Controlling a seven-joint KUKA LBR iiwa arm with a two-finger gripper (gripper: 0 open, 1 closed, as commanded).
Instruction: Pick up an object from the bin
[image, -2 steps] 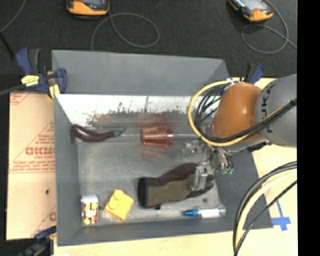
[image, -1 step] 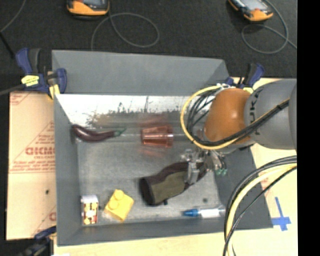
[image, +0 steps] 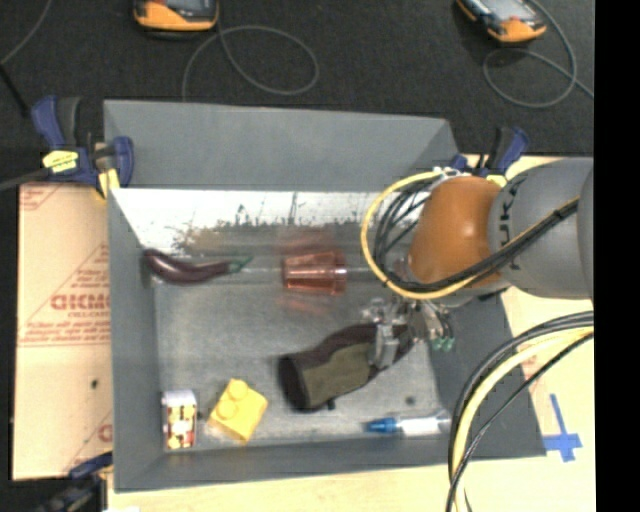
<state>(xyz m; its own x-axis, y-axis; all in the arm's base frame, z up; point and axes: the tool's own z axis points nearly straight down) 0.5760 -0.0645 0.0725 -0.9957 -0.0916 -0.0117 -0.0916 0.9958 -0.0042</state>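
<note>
Dark worktop lies behind the grey metal bin (image: 135, 330), and the bin is the biggest thing in my feed. Next in size is the arm (image: 545, 235), coming in from the right. On its grey casing I can make out the letters "KU", turned sideways. An orange cover (image: 450, 235) sits on its wrist, with yellow and black cables looped around it.

The pincer (image: 385, 348) is low in the right half of the bin, right at the upper right end of an olive-green sock-like piece of fabric (image: 330, 378). That fabric lies slanted across the bin floor, somewhat right of the middle, with its dark end away from the pincer. I cannot tell from here whether the pincer is open or closed, nor whether it has the fabric.

Near the back wall a translucent reddish cup (image: 315, 273) lies on its side. Left of it, well apart, is a purple toy aubergine (image: 188, 267), its green stem pointing toward the cup.

In the front left corner a yellow building brick (image: 237, 408) rests just beside a small white block (image: 179, 418) with red and yellow print, too small for me to read. Along the front wall at the right lies a pen (image: 405, 427) with a white barrel and a blue end. I can read no label on it.
</note>
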